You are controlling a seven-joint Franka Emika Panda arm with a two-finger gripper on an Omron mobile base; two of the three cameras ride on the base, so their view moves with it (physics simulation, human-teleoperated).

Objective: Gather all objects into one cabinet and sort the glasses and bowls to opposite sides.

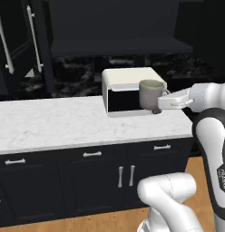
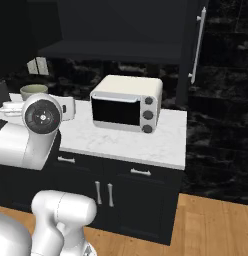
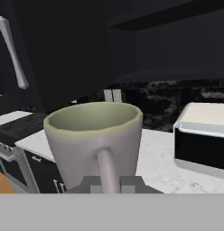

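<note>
Plainly, the grey-beige cup (image 1: 152, 94) is off the worktop (image 1: 64, 122), carried upright in the air in front of the white toaster oven (image 1: 128, 90) as the left base view has it. Its mouth faces up and looks level in the hand view, where the cup (image 3: 93, 140) stands close against the camera. The pincer (image 1: 160, 102) is clenched on the cup's handle from the arm's side, low down; in the hand view the handle (image 3: 107, 169) runs up the near face of the cup, and both fingers close around its lower end.

The step in hand is, by my reading, the carry toward the black wall cabinet (image 1: 23, 50), whose open doors with long silver bar handles (image 1: 35, 41) stand to the upper left in the left base view.

To do it well:
- keep the cup upright, since the hold is on one side and a tilt could loosen it;
- lift above the toaster oven and swing wide of the door edge;
- go in over the dark shelf (image 1: 119, 45) slowly and set the cup well to one side, leaving the other for the bowls.
</note>
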